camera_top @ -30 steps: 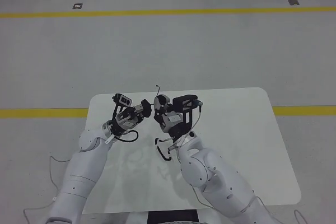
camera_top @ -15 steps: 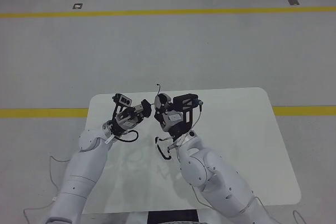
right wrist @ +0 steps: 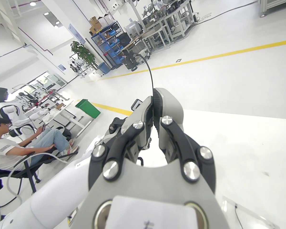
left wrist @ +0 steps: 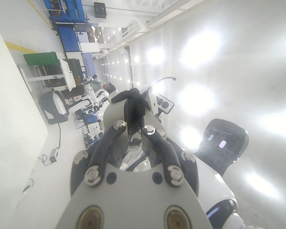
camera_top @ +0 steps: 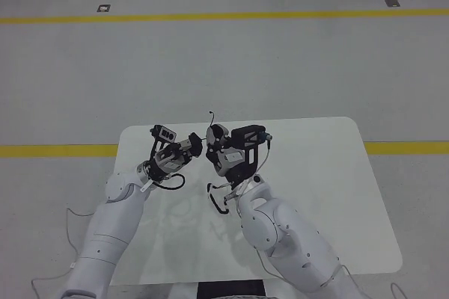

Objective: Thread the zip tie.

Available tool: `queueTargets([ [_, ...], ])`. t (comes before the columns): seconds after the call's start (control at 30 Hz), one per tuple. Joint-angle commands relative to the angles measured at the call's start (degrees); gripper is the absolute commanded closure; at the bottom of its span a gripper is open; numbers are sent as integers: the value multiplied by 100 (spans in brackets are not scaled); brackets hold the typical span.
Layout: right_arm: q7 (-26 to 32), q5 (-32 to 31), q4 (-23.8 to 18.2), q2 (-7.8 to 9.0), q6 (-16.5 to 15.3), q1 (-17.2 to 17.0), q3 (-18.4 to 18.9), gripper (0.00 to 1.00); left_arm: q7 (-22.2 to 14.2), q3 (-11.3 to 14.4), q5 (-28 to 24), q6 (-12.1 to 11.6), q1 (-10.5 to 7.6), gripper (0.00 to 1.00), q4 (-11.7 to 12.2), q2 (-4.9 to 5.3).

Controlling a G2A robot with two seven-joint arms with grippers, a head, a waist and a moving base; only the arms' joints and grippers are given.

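Clamping zip tie [right wrist: 149, 72] in my right gripper [right wrist: 154, 101], end toward 12 o'clock for threading | left gripper [left wrist: 133, 101] pinched together at 9 o'clock.

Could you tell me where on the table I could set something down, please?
The right half of the table is bare out to its edge. The far left is crowded: the left gripper and right gripper meet there, holding the zip tie.

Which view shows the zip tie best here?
Right wrist view: the zip tie curves up as a black strap from the shut right gripper, clear against pale floor. Top view gives a tiny tail; left wrist view, a thin curved end.
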Motion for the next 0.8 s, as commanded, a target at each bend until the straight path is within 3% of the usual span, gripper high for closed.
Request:
queueTargets([
  [0.0, 21, -24, -10, -7, -3, -14, 13, 100, 0, 0, 0, 0, 0, 100, 0, 0],
  [0.77, 136, -134, 65, -105, -75, -102, 110, 100, 0, 0, 0, 0, 0, 100, 0, 0],
])
